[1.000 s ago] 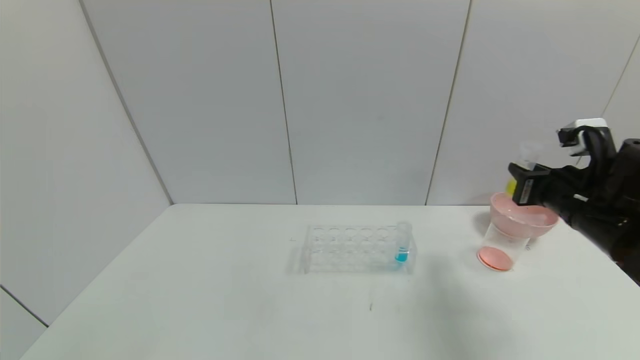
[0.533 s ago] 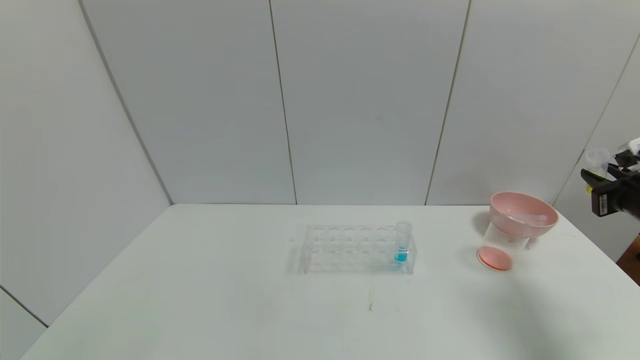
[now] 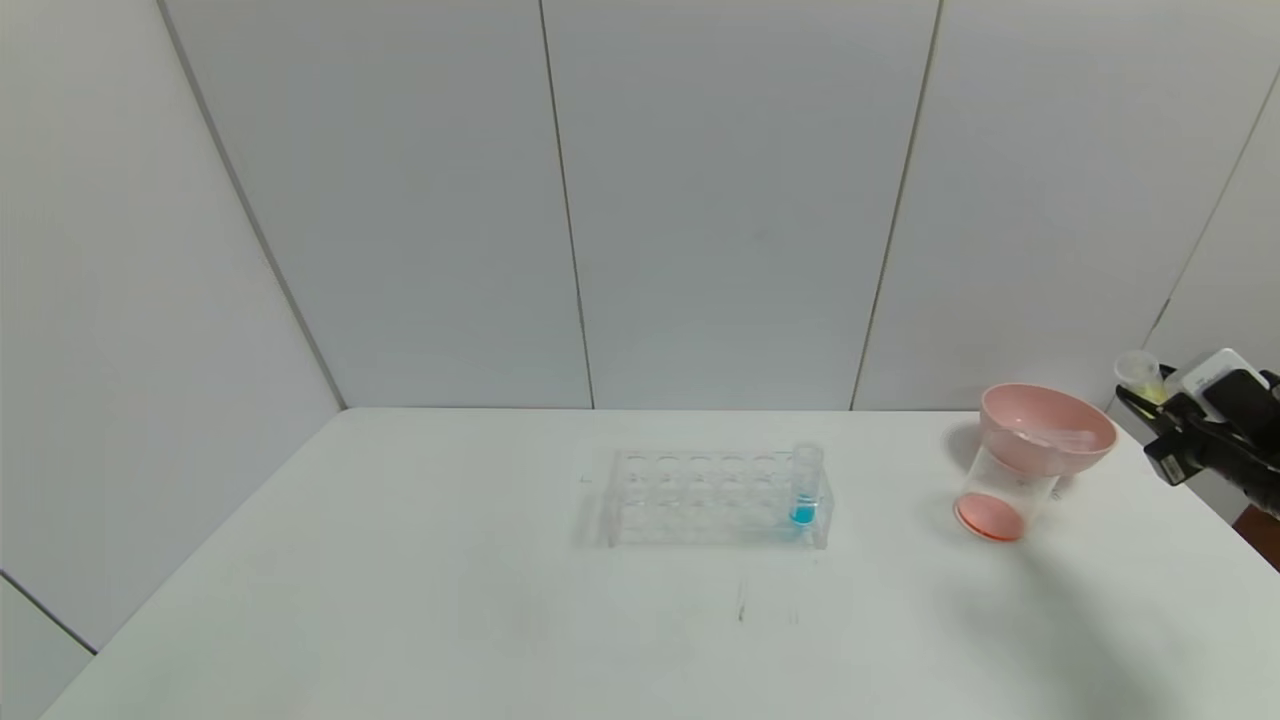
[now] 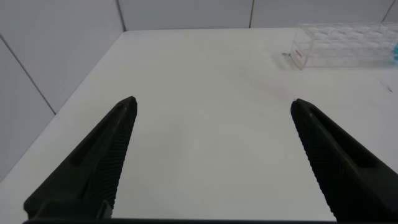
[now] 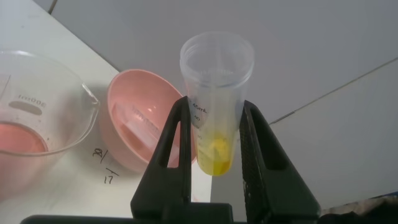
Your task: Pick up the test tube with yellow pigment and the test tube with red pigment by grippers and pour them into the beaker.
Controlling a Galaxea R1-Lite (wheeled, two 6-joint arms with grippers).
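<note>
Right wrist view: the right gripper [image 5: 214, 149] jaws clench the yellow tube [image 5: 216, 102] tilted, held off the table edge, beaker [image 5: 34, 115] and pink bowl [image 5: 149, 127] just beside. Risk: tilting further here spills outside the beaker. Left gripper [image 4: 211, 155] jaws released, idle.

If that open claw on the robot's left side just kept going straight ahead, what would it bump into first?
Probably nothing soon: ahead of the left gripper lies bare table. The clear tube rack sits off to one side of its line, and depth is hard to judge, so it might pass beside it.
</note>
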